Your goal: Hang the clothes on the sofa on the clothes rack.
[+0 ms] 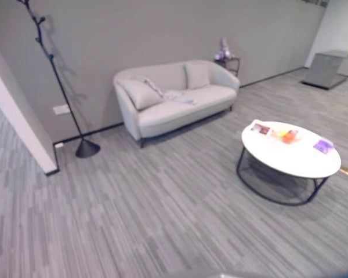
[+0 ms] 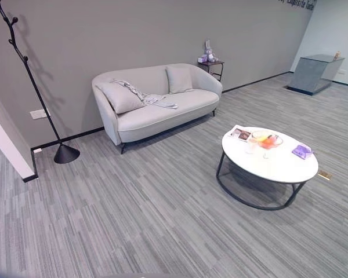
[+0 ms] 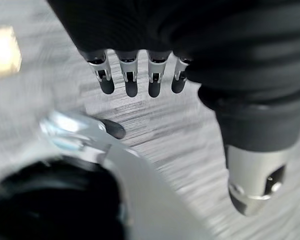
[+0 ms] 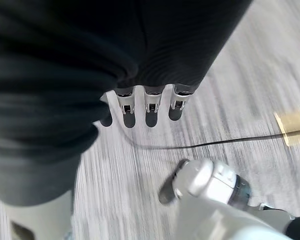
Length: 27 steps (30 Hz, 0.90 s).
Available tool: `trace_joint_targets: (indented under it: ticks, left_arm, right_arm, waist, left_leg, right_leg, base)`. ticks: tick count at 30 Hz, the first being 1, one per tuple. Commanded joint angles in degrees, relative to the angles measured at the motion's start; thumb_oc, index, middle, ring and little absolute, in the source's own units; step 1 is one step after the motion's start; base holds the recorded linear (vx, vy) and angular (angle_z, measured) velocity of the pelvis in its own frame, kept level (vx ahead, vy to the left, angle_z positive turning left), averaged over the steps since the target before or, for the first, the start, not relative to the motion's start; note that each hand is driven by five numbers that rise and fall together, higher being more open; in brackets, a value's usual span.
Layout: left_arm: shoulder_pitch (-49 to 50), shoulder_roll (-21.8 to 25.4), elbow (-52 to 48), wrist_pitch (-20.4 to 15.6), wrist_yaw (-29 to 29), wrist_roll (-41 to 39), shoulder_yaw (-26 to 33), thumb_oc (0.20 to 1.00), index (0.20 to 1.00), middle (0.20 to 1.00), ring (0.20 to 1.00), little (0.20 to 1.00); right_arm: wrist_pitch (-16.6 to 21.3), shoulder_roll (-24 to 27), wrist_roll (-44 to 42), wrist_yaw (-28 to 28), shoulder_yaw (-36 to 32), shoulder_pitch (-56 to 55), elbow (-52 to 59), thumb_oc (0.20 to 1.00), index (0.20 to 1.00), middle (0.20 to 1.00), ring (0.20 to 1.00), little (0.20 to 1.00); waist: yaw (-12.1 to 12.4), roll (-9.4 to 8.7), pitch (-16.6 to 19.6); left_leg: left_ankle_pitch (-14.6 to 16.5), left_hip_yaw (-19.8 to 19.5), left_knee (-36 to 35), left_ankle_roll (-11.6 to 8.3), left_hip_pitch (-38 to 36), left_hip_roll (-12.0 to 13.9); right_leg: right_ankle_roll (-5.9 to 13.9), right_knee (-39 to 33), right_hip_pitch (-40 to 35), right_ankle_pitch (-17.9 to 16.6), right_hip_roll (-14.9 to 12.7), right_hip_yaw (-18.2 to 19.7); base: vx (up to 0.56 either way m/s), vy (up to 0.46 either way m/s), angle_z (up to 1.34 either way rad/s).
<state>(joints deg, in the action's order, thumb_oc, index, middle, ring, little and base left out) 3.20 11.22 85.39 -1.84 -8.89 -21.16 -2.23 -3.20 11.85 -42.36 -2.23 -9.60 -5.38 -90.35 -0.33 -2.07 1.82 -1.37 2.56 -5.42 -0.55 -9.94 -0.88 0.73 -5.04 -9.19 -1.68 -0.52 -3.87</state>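
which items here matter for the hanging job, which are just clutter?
For the job:
- clothes, draped over the sofa's back and seat
- sofa
- clothes rack, standing left of the sofa by the wall
- left hand and right hand, both open, holding nothing

Lying about:
- round white table with a bowl
- side table beyond the sofa
- grey cabinet

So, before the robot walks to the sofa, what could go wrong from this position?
The round coffee table stands near the path to the sofa, so a wide step might bump it. The garment lies partly tucked behind a cushion and could snag when pulled. The clothes rack is slim on a small base and may tip if loaded carelessly.
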Motion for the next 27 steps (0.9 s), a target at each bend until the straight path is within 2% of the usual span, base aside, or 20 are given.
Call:
trace_joint_targets:
  ticks: [1,6,10,14,24,27]
  left_arm:
    - [-5.1,-4.4,2.5,-1.2,0.4,2.1,2.3,1.000,1.000,1.000,1.000,1.000]
    - [-5.1,-4.1,2.8,-1.2,0.4,2.6,2.8,1.000,1.000,1.000,1.000,1.000]
    - [-5.3,-3.6,2.7,-1.5,0.0,3.1,2.9,1.000,1.000,1.000,1.000,1.000]
    - [-5.1,-3.0,3.1,-1.1,-0.6,4.2,3.6,1.000,1.000,1.000,1.000,1.000]
    - [-4.7,-2.7,3.5,-1.1,-0.1,5.3,4.0,1.000,1.000,1.000,1.000,1.000]
    - [-4.3,-2.7,3.5,-1.1,0.3,3.9,5.0,1.000,1.000,1.000,1.000,1.000]
  right_arm:
    - [1.4,-0.7,4.1,-0.5,0.0,5.2,-2.5,1.000,1.000,1.000,1.000,1.000]
    - [1.6,-1.0,5.9,-1.2,1.1,5.1,-2.2,1.000,1.000,1.000,1.000,1.000]
    - [0.1,-1.2,8.0,-4.8,3.9,4.8,-1.8,1.000,1.000,1.000,1.000,1.000]
    - [0.6,-0.2,12.3,-4.4,4.6,4.8,-2.3,1.000,1.000,1.000,1.000,1.000]
    - [1.1,-0.6,14.0,-4.4,5.7,4.5,-1.7,1.000,1.000,1.000,1.000,1.000]
    - [3.0,-0.9,14.2,-1.9,5.6,4.5,0.6,1.000,1.000,1.000,1.000,1.000]
  waist:
    - [-1.2,1.77,-2.5]
    - [-1.2,1.57,-2.3]
    - [-1.0,1.28,-2.3]
    - [-0.7,0.99,-2.1]
    - [-0.5,0.64,-2.2]
    - [-0.6,0.72,-2.4]
  left_leg:
    - [3.4,-2.8,0.4,1.72,-0.2,-1.8]
    - [3.3,-2.7,0.4,1.64,-0.3,-1.7]
    - [3.2,-2.7,0.4,1.57,-0.3,-1.7]
    - [3.2,-2.9,0.4,1.52,-0.3,-1.7]
    - [3.5,-2.8,0.4,1.35,-0.9,-1.4]
    - [3.5,-3.0,0.4,1.25,-1.1,-1.2]
  right_leg:
    - [1.89,0.0,5.4,-6.3,-1.6,-3.4]
    - [1.86,0.0,5.1,-6.2,-1.6,-3.3]
    - [1.80,0.0,5.1,-6.2,-1.6,-3.2]
    - [1.79,0.0,4.9,-6.0,-1.6,-3.3]
    - [1.88,0.0,4.0,-5.4,-1.6,-3.7]
    - [1.95,0.0,3.8,-5.1,-1.5,-3.8]
  base:
    - [0.00,0.000,0.00]
    - [0.00,0.000,0.00]
    - [0.00,0.000,0.00]
    - [0.00,0.000,0.00]
    - [0.00,0.000,0.00]
    - [0.02,-0.018,0.00]
